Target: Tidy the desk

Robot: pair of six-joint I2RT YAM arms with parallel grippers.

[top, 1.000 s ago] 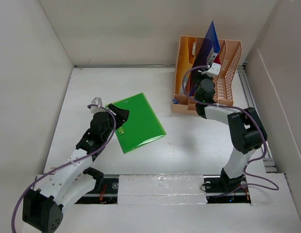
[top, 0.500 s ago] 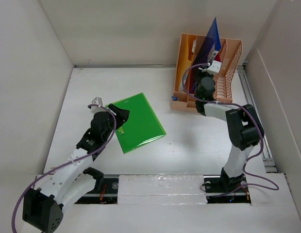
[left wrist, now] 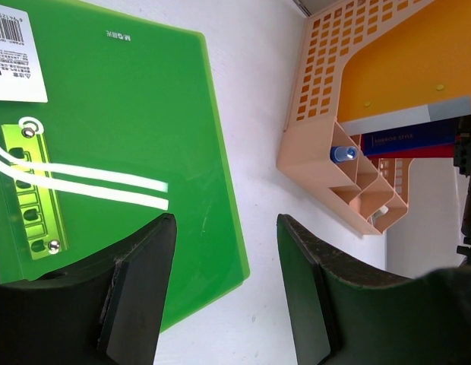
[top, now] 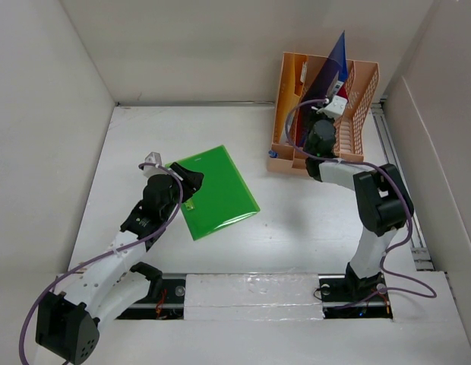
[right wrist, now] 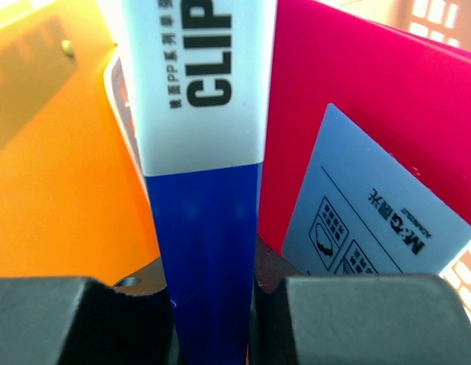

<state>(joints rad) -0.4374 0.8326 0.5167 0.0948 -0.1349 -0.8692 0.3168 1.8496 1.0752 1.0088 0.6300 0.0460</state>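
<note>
The desk is a white tabletop. A green clip folder lies flat on it left of centre. My left gripper is open and empty, low over the folder's near left edge. In the left wrist view the folder lies under the left finger, and bare desk shows between the fingers of the left gripper. My right gripper reaches into the peach file rack and is shut on a blue folder that stands tilted in a slot. In the right wrist view the right gripper pinches the blue folder.
In the rack a red folder stands right of the blue one and an orange folder left of it. A blue pen sits in the rack's front compartment. White walls enclose the desk. A taped metal rail runs along the near edge.
The blue folder's top has swung a little to the right and stands more upright in the rack. My right gripper has moved slightly farther in. The left arm has barely moved.
</note>
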